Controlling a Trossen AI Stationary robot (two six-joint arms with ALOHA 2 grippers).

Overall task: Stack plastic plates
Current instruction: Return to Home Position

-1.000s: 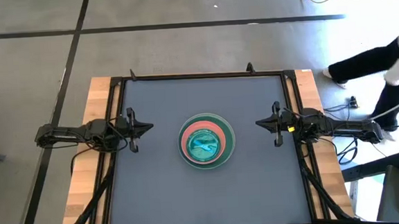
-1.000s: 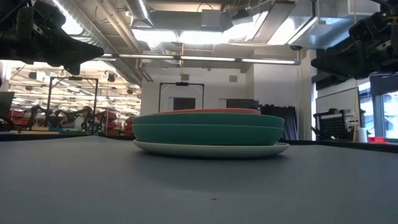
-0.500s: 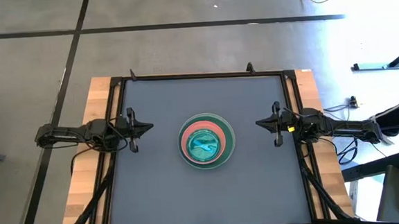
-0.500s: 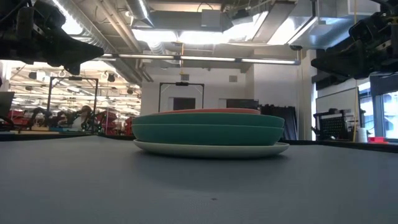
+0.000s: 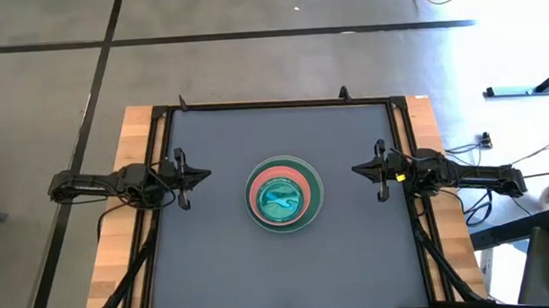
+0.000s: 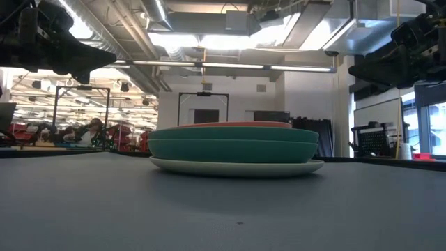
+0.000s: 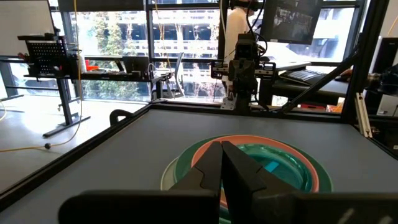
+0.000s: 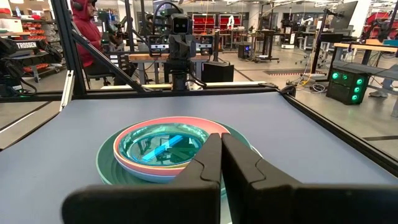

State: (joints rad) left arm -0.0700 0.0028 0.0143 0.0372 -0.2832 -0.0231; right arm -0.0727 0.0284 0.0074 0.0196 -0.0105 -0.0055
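Note:
The plastic plates sit in one stack at the table's middle: a cream plate at the bottom, two large green ones on it, pink above, and a small cyan plate with a stripe on top. The stack rests on the grey mat by the cream plate's base. It also shows in the left wrist view and the right wrist view. My left gripper hovers shut at the table's left side, pointing at the stack. My right gripper hovers shut at the right side, facing it.
A black frame runs around the grey mat, with wooden table edges outside it. Bare mat lies all around the stack. A person in red sits beyond the table in the right wrist view.
Both arms and the stack have kept still. A person beyond the table's right edge has walked out of the high view.

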